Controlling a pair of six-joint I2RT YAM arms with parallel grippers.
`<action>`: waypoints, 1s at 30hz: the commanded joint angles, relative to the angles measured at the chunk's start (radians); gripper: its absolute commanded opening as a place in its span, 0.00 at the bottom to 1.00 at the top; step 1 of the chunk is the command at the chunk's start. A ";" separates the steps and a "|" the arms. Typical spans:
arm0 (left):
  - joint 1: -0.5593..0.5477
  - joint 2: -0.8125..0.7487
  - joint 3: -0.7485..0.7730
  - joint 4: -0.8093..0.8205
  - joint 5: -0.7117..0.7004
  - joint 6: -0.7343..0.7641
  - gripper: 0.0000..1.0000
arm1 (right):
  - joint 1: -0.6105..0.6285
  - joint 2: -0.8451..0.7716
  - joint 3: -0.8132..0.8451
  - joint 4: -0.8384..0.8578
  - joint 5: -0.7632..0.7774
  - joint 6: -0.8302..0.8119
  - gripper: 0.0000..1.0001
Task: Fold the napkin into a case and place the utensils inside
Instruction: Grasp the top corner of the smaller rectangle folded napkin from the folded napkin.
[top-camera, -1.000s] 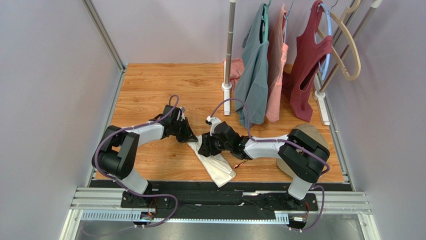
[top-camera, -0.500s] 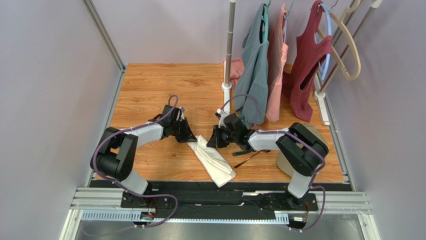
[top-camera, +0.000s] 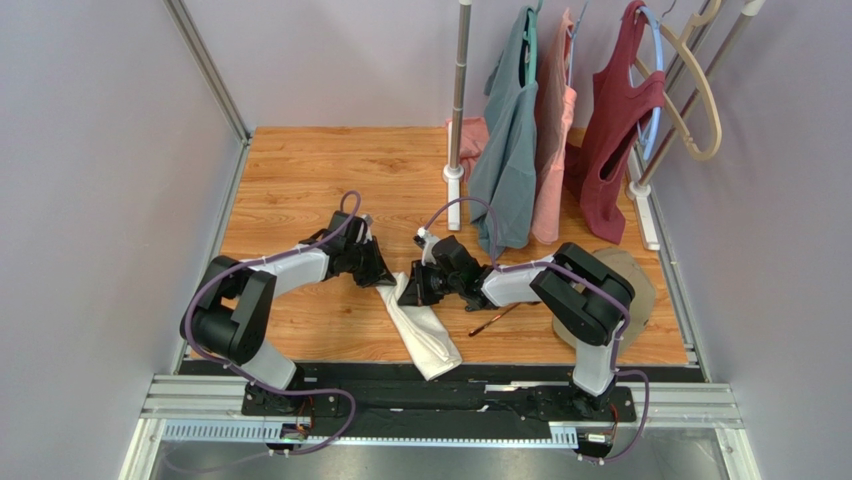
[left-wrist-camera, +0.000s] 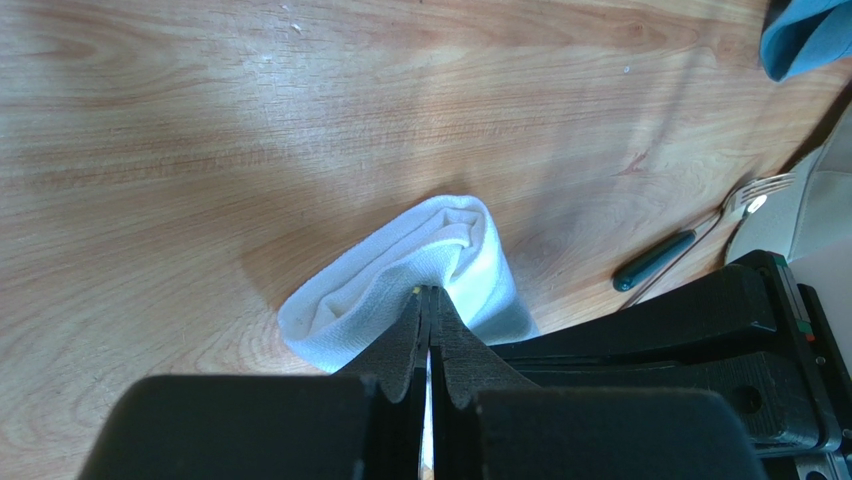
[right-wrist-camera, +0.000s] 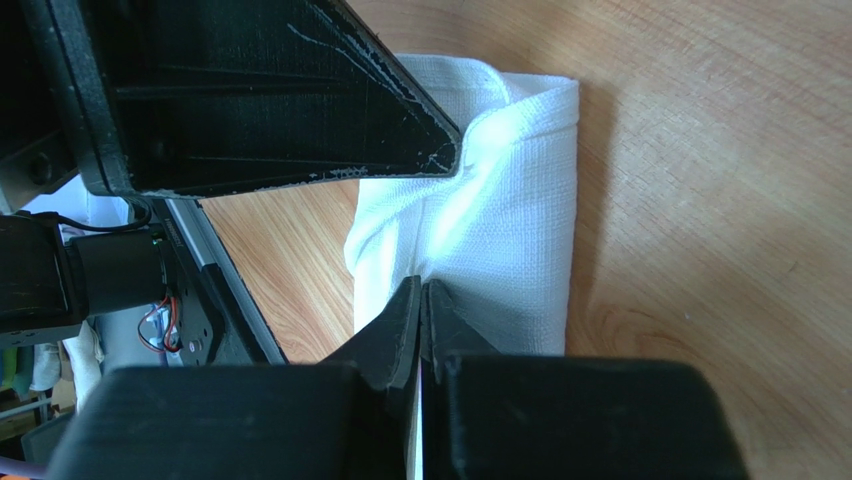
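Note:
The white napkin (top-camera: 425, 330) lies as a long folded strip on the wooden table, running from the middle toward the near edge. My left gripper (top-camera: 386, 282) is shut on its far end; in the left wrist view the tips (left-wrist-camera: 428, 293) pinch the rolled cloth (left-wrist-camera: 400, 275). My right gripper (top-camera: 408, 294) is shut on the napkin's right edge, close beside the left one, and its tips (right-wrist-camera: 421, 287) bite into the cloth (right-wrist-camera: 520, 230). One of the utensils, a fork (left-wrist-camera: 690, 240) with a dark green handle, lies on the wood right of the napkin (top-camera: 493, 320).
A clothes rack stands at the back, its pole base (top-camera: 453, 195) near the table's middle, with teal (top-camera: 508, 150), pink and maroon (top-camera: 615, 130) garments hanging. A tan rounded object (top-camera: 640, 285) sits behind the right arm. Grey walls close in on both sides.
The right gripper, open a second ago, drew back off the napkin, returned to its right edge and shut on it. The napkin now lies narrower. The left gripper kept its hold.

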 joint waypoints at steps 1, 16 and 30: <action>-0.016 -0.056 0.016 -0.008 -0.004 -0.002 0.10 | 0.015 0.033 0.035 0.011 0.022 -0.016 0.00; -0.027 -0.257 -0.010 -0.151 -0.070 0.088 0.10 | 0.000 0.066 0.060 -0.020 0.054 -0.112 0.00; -0.015 -0.119 0.215 -0.318 -0.305 0.113 0.08 | -0.037 0.191 0.321 -0.224 0.066 -0.295 0.00</action>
